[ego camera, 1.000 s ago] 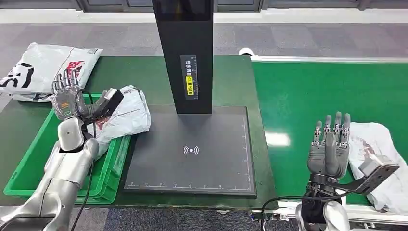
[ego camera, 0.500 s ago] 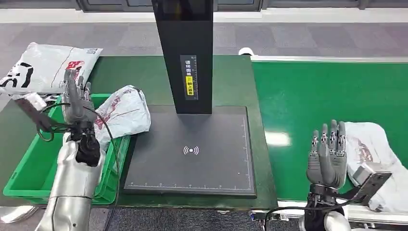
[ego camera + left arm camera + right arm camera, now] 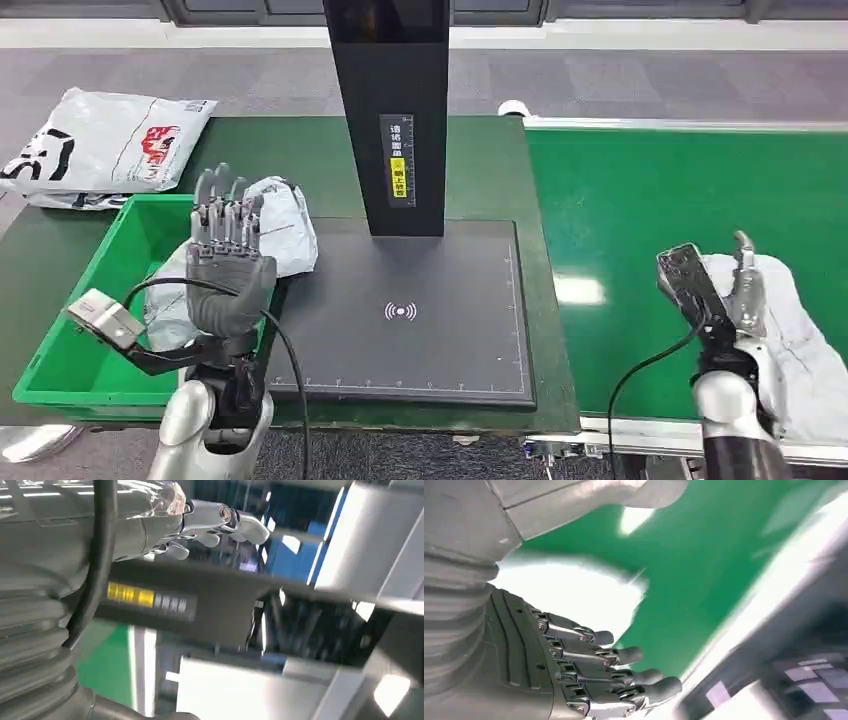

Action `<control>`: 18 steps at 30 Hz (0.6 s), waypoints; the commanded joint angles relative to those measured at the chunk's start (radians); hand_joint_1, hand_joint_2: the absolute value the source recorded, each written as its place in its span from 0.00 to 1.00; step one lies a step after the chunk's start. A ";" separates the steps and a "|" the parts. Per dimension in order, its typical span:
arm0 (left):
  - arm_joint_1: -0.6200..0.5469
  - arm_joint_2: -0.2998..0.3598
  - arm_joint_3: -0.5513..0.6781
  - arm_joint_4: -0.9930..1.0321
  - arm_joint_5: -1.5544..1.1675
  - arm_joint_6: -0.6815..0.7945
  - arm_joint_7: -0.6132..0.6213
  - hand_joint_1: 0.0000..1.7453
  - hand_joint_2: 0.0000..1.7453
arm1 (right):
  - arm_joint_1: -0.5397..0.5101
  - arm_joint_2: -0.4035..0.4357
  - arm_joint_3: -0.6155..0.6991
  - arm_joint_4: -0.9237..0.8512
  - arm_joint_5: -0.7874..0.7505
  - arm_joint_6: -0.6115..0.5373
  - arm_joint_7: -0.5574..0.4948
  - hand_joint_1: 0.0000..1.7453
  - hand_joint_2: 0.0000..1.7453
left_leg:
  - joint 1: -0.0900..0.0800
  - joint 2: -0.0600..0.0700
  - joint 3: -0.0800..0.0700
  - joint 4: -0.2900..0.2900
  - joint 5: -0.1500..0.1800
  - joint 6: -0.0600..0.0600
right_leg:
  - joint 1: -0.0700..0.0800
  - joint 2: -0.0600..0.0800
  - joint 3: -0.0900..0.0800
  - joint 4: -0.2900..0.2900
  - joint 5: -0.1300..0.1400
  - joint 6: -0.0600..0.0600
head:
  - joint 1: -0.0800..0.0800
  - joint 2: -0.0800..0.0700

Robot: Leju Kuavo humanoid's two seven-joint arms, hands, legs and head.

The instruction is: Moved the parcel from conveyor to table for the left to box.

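I count three parcels: one (image 3: 790, 330) on the conveyor (image 3: 650, 220), one (image 3: 275, 225) at the bin's edge, and one (image 3: 105, 145) on the far left of the table (image 3: 290, 150). One green bin (image 3: 70, 340). One scanner stand (image 3: 395, 110) with one black pad (image 3: 420, 330). Two hands in my view, left (image 3: 228, 270) and right (image 3: 735, 300).

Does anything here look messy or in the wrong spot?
A little. The white parcel at the green bin is crumpled and hangs over the bin's rim onto the black scanner pad, rather than lying fully inside. Another crumpled parcel lies on the green conveyor by the right hand.
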 commanded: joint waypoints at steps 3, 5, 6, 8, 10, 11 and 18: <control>-0.008 -0.045 -0.037 0.116 -0.033 -0.064 -0.002 0.00 1.00 | -0.285 -0.300 0.059 0.744 0.361 0.155 0.045 0.00 1.00 | 0.001 -0.004 -0.001 0.001 0.001 0.001 | 0.001 -0.003 0.002 -0.002 0.002 0.001 | 0.000 0.000; -0.004 -0.042 -0.033 0.117 -0.029 -0.067 -0.002 0.00 1.00 | -0.287 -0.309 0.062 0.751 0.361 0.159 0.040 0.00 1.00 | 0.000 -0.004 -0.002 0.001 0.001 0.001 | 0.000 -0.004 0.001 -0.002 0.002 0.002 | 0.000 0.000; -0.004 -0.042 -0.033 0.117 -0.029 -0.067 -0.002 0.00 1.00 | -0.287 -0.309 0.062 0.751 0.361 0.159 0.040 0.00 1.00 | 0.000 -0.004 -0.002 0.001 0.001 0.001 | 0.000 -0.004 0.001 -0.002 0.002 0.002 | 0.000 0.000; -0.002 -0.042 -0.033 0.117 -0.029 -0.067 -0.002 0.00 1.00 | -0.286 -0.306 0.063 0.751 0.361 0.160 0.041 0.00 1.00 | 0.000 -0.007 -0.003 0.001 0.001 0.001 | 0.000 -0.005 0.001 -0.002 0.002 0.001 | 0.000 0.000; 0.006 -0.045 -0.021 0.118 -0.026 -0.067 -0.004 0.00 1.00 | -0.271 -0.339 0.115 0.740 0.375 0.210 0.036 0.00 1.00 | 0.001 -0.007 -0.003 0.000 0.001 0.001 | 0.000 -0.005 0.001 -0.003 0.002 0.001 | 0.000 0.000; 0.010 -0.043 -0.017 0.118 -0.024 -0.069 -0.008 0.00 1.00 | -0.264 -0.355 0.126 0.739 0.365 0.233 0.017 0.00 1.00 | 0.001 -0.006 -0.002 -0.001 0.001 0.001 | 0.001 -0.005 0.001 -0.004 0.003 0.001 | 0.000 0.000; 0.028 -0.034 0.012 0.121 -0.024 -0.080 -0.021 0.00 1.00 | 0.032 -0.501 0.277 0.415 0.093 0.485 -0.213 0.00 1.00 | 0.001 -0.013 -0.004 0.000 0.001 0.001 | 0.001 -0.011 0.002 -0.003 0.001 0.002 | 0.000 0.000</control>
